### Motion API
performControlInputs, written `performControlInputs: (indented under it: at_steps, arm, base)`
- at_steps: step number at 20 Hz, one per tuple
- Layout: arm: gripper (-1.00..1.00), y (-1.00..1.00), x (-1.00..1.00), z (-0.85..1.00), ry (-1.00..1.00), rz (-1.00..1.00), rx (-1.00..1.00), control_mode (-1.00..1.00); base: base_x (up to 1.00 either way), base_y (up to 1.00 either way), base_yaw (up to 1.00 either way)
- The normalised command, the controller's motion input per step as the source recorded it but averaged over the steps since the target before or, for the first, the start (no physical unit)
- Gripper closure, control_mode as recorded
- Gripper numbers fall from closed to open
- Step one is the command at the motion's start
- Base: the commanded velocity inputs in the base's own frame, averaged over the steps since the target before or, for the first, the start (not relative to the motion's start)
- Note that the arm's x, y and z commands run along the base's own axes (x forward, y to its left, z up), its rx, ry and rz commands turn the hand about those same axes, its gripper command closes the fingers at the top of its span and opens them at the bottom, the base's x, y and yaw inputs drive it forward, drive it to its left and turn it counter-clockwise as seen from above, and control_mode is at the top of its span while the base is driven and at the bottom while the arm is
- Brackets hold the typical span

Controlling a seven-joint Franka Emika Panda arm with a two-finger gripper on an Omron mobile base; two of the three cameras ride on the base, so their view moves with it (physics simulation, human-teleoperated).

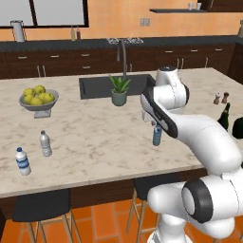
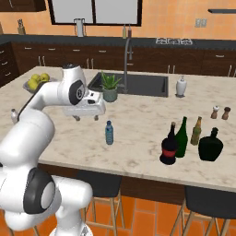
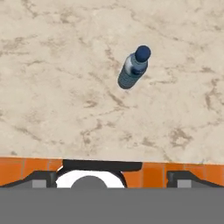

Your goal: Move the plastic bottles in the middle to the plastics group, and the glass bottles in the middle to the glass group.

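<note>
The small translucent blue bottle [image 2: 109, 132] [image 1: 157, 135] [image 3: 133, 69] stands upright in the middle of the marble island. My gripper [image 2: 86, 119] [image 3: 111, 177] hangs open above the counter, pointing down, up and to the left of that bottle and holding nothing. At the right stand the black red-labelled bottle [image 2: 169, 146], the tall green wine bottle [image 2: 182, 137] [image 1: 224, 116] and the slim brown-olive bottle [image 2: 197, 131]. At the far left stand the labelled clear bottle [image 1: 22, 161] and the plain greyish-clear bottle [image 1: 45, 144].
A squat dark bottle [image 2: 211, 145] and two shakers [image 2: 220, 112] stand beside the glass bottles. A potted plant [image 2: 109, 87], the sink [image 2: 138, 84] with its faucet, a white jar [image 2: 181, 86] and a fruit bowl [image 1: 39, 99] lie further back. Stools stand under the near edge.
</note>
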Motion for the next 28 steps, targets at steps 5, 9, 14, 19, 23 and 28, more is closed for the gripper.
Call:
performControlInputs:
  at_steps: [5,9,14,19,23,28]
  arm:
    - [-1.0,-0.05,0.51,-0.18,-0.04,-0.05,-0.02,-1.0]
    - [-1.0,-0.34,0.38,-0.12,0.02,0.25,0.01,-1.0]
    - [-1.0,-0.46,0.23,-0.22,0.13,0.32,0.01,-1.0]
    - [-1.0,-0.16,0.37,-0.42,0.15,0.19,0.0,-1.0]
    - [-1.0,0.03,0.6,-0.36,0.03,0.09,0.05,-1.0]
    - [-1.0,0.06,0.52,-0.23,0.04,0.05,0.04,-1.0]
  base:
    - [0.0,0.0,0.0]
    - [0.0,0.0,0.0]
    - [0.0,0.0,0.0]
    - [0.0,0.0,0.0]
    - [0.0,0.0,0.0]
    - [0.0,0.0,0.0]
